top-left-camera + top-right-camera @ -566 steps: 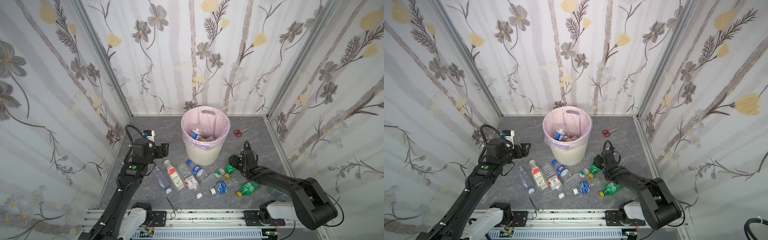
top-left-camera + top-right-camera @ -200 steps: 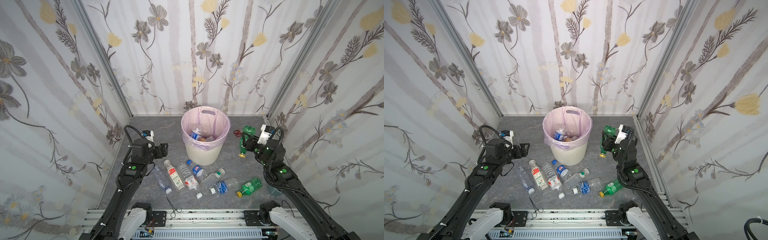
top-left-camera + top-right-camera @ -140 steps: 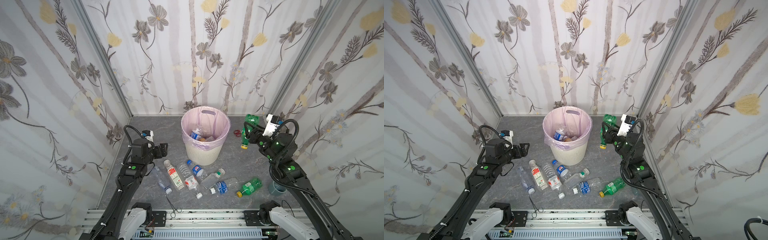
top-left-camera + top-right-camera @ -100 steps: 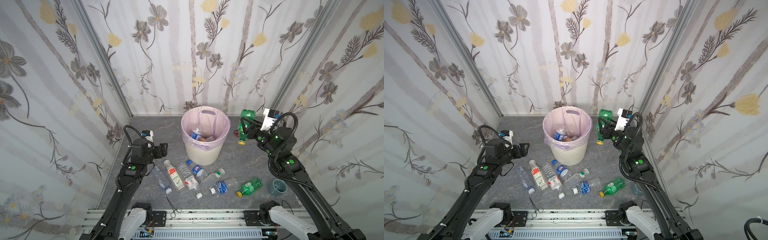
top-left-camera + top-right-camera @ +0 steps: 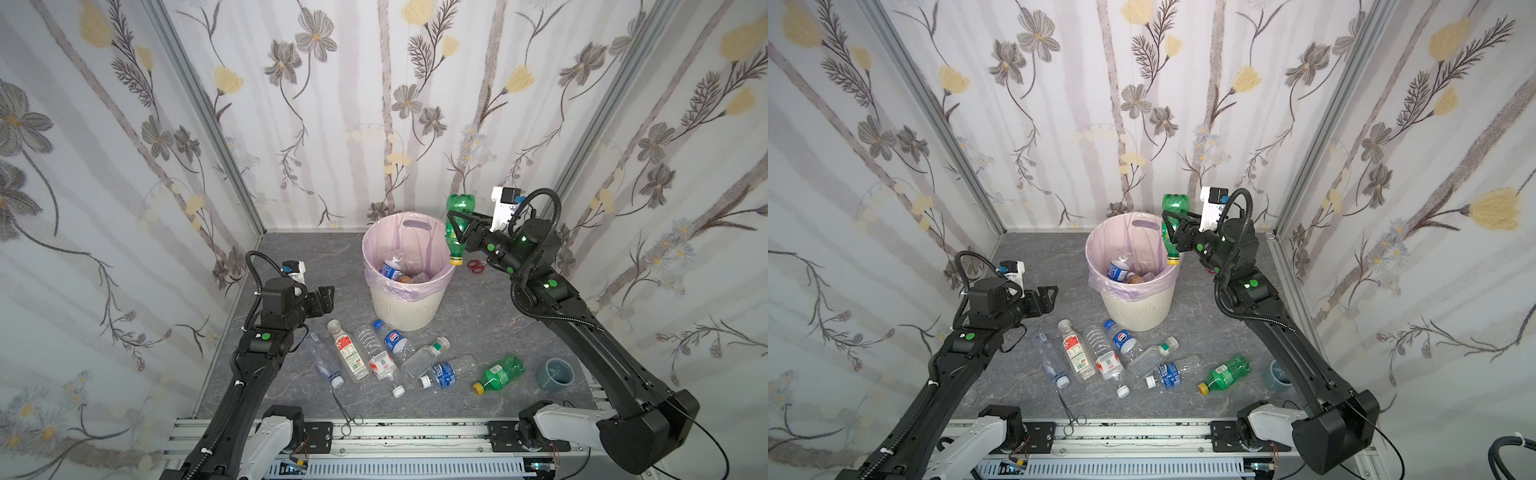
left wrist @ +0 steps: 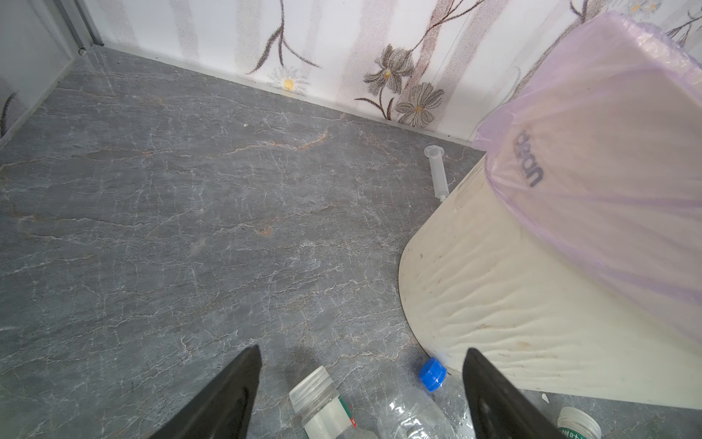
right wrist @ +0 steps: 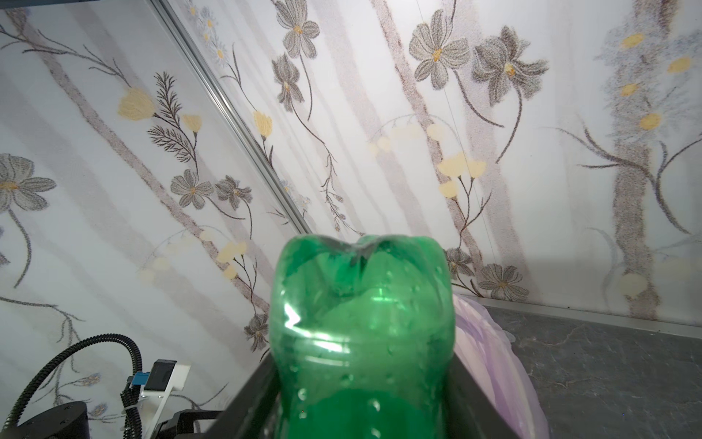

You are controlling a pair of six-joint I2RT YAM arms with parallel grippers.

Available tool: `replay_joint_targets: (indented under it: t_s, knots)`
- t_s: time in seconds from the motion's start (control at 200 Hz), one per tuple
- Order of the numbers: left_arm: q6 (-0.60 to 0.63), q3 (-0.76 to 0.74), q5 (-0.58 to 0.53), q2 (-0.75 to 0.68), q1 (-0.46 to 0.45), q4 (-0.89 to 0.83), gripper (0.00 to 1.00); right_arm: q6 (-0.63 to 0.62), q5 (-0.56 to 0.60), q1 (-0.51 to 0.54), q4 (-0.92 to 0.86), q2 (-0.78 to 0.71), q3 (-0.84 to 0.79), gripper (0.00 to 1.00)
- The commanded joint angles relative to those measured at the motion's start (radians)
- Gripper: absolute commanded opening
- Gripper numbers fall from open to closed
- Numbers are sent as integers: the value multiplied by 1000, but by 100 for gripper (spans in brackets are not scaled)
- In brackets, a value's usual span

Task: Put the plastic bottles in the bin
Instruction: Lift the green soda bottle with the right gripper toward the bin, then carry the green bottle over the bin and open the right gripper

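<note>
My right hand (image 5: 453, 229) is pinching a green bottle (image 5: 459, 205) around its middle. The bottle's base is up and its yellow cap down, and it hangs high over the right rim of the bin (image 5: 399, 305). A few bottles lie inside the bin's pink liner. My left hand (image 5: 327, 299) hangs spread and empty to the left of the bin, above the bench (image 5: 478, 328). The other plastic bottles (image 5: 380, 359) lie in a loose row on the bench on the near side of the bin, with a second green bottle (image 5: 498, 373) at the right end.
</note>
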Motion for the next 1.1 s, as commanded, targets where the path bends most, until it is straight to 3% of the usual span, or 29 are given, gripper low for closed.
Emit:
replay_joint_targets:
  t_s: [0.0,0.55,0.88,1.099]
  knots:
    - [0,-2,7,-3,4,31,85,-19,-13,12,39,45,33,50]
    - [-3,-4,16,6,12,37,85,-52,-1,55,-19,186,66,55]
    - [-5,-5,17,8,14,40,85,-84,51,61,-72,196,45,56]
    - [-4,-7,20,-1,15,39,85,-81,67,63,-84,193,33,63]
